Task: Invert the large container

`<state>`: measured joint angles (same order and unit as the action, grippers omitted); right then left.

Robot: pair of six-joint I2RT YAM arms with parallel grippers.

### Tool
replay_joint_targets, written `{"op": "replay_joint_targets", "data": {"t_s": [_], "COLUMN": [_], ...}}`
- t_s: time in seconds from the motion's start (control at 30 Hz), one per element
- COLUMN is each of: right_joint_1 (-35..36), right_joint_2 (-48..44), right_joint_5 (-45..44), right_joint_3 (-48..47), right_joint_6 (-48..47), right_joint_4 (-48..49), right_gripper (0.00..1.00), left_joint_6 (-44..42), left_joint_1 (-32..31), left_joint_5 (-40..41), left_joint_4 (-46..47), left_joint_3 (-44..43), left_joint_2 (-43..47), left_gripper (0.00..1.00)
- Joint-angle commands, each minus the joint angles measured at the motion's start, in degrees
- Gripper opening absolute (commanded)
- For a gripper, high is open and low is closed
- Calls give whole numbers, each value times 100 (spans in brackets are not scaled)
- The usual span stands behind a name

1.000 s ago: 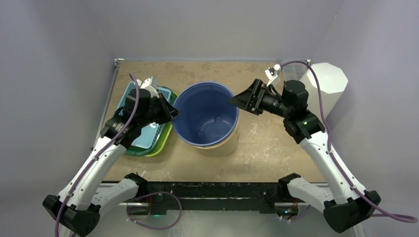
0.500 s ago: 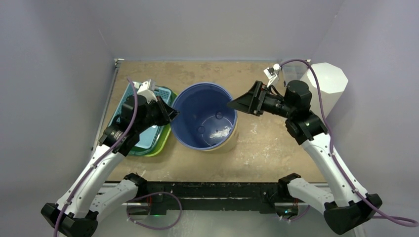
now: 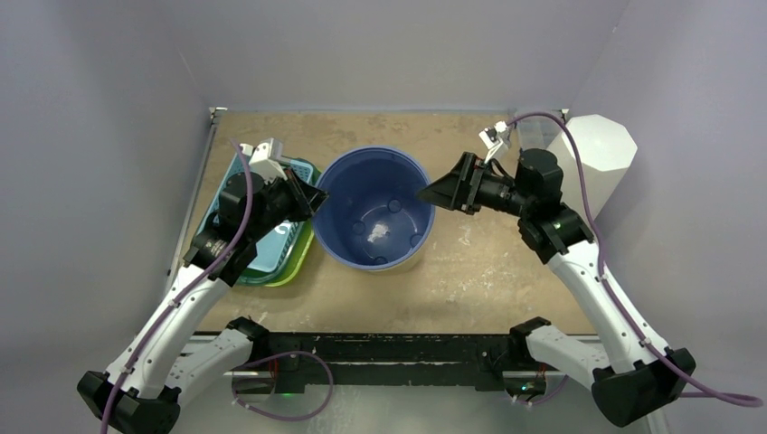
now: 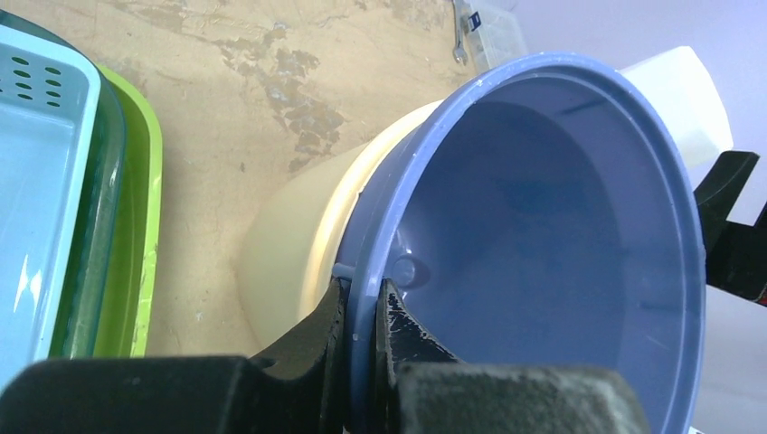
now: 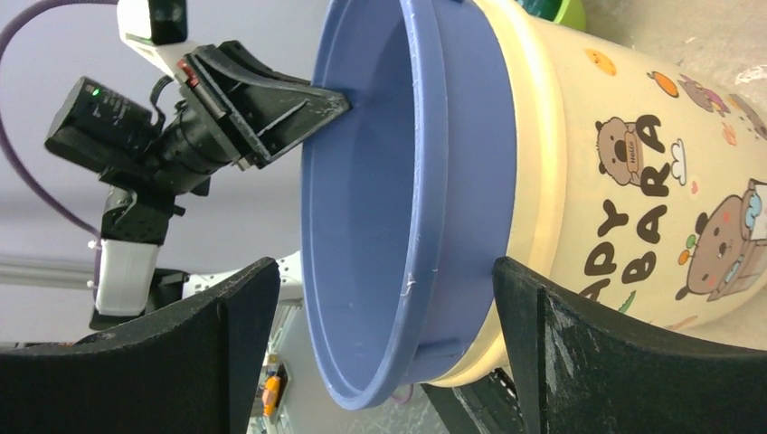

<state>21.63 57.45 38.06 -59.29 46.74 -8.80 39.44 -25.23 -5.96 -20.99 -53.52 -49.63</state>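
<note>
The large container [image 3: 375, 217] is a cream bucket with a blue rim and blue inside, standing mouth up mid-table, a little tilted. My left gripper [image 3: 314, 201] is shut on its left rim; in the left wrist view the left gripper [image 4: 364, 294] pinches the thin blue edge of the container [image 4: 543, 235], one finger inside and one outside. My right gripper [image 3: 427, 190] is open at the right rim. In the right wrist view the right gripper [image 5: 384, 271] straddles the rim of the container [image 5: 633, 172] without touching it.
Stacked teal and green baskets [image 3: 271, 251] lie just left of the bucket, under my left arm. A white faceted container [image 3: 595, 152] stands at the back right corner, behind my right arm. Grey walls close in the table on three sides.
The bucket has rocked back: less of its cream wall shows at the front. My left gripper moved slightly toward the back with the rim. The right gripper has barely shifted.
</note>
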Motion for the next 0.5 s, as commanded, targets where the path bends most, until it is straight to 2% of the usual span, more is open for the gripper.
{"op": "replay_joint_targets", "data": {"t_s": [0.0, 0.23, 0.47], "right_joint_1": [114, 118, 114], "right_joint_2": [292, 369, 271], "right_joint_5": [-288, -507, -67], "right_joint_3": [-244, -531, -732], "right_joint_6": [-138, -175, -110], "right_joint_4": [-630, -507, -256], "right_gripper": [90, 90, 91], "left_joint_6": [820, 1168, 982], "left_joint_1": [-91, -101, -97], "left_joint_5": [-824, -776, -811], "left_joint_4": [1640, 1874, 1927], "left_joint_3": [-236, -344, -423], "left_joint_2": [292, 440, 472], "left_gripper": [0, 0, 0]}}
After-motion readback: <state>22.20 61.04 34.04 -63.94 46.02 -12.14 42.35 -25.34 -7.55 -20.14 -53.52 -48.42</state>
